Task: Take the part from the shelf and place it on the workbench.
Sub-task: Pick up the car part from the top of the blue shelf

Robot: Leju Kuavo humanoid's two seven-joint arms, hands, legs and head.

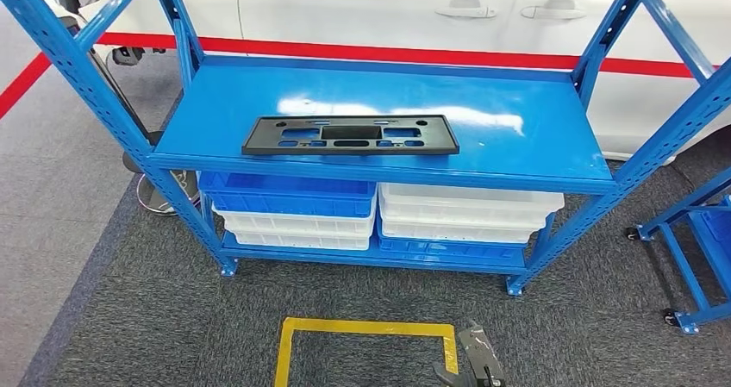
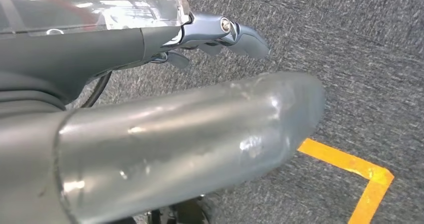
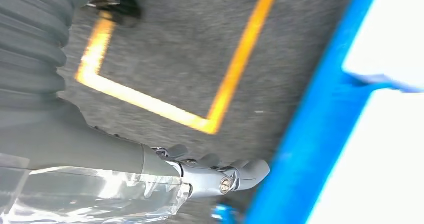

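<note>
Still at the reach step: part (image 1: 350,135) untouched on shelf (image 1: 534,120); left robot hand (image 2: 220,34) and right robot hand (image 3: 220,176) hanging low, fingers apart, holding nothing; next, lifting the right hand toward the part.

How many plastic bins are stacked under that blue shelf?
6 show: on the left a blue bin atop two white bins; on the right two white bins atop a blue bin. More may hide behind.
</note>
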